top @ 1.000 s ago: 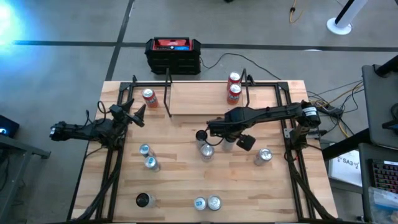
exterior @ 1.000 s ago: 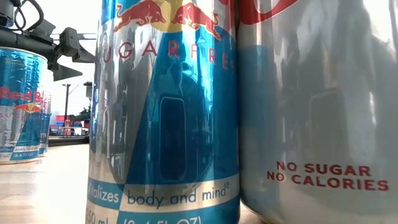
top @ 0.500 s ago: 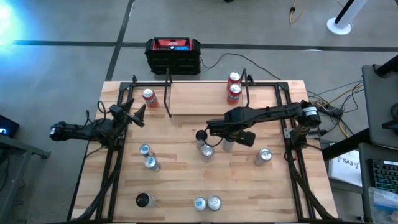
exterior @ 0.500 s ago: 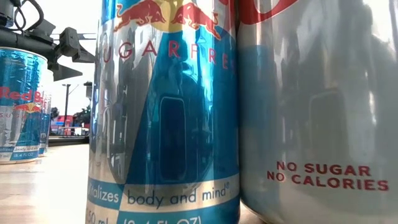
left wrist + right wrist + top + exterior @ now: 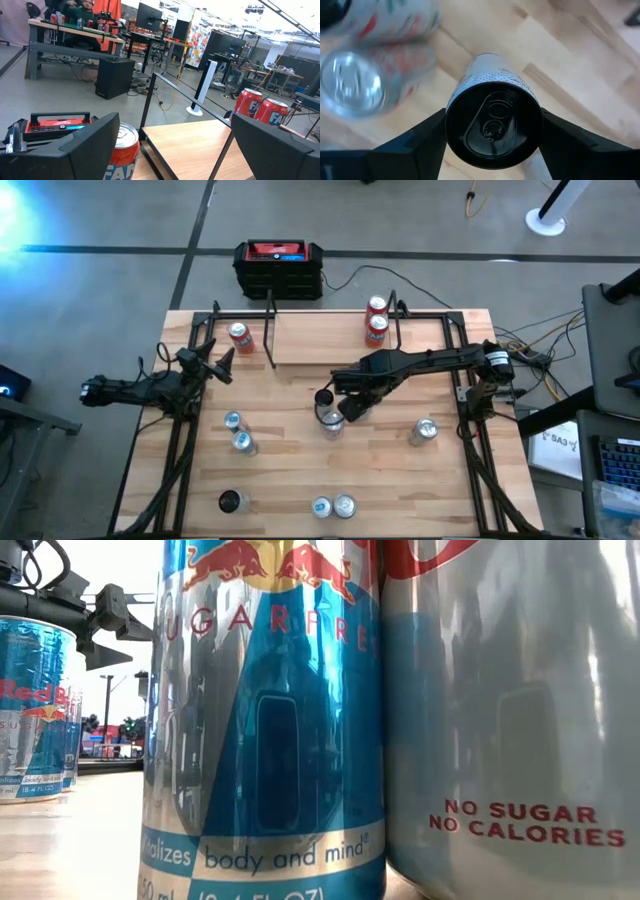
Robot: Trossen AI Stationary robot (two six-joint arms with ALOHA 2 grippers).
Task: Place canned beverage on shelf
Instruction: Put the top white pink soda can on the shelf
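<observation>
right gripper (image 5: 492, 131) | fingers (image 5: 405, 147) flank black-topped can (image 5: 492, 125), narrow, pads not seen touching | can upright between fingertips (smooth, slippery, dentable) | hold mid-wall | shelf (image 5: 320, 335) beyond.

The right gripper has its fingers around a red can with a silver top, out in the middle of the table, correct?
Not quite. The can between the right gripper's fingers has a black top and a pale, speckled body, as the right wrist view shows. Two red cans stand on the shelf at the back. The rest holds: the high view places it mid-table.
</observation>
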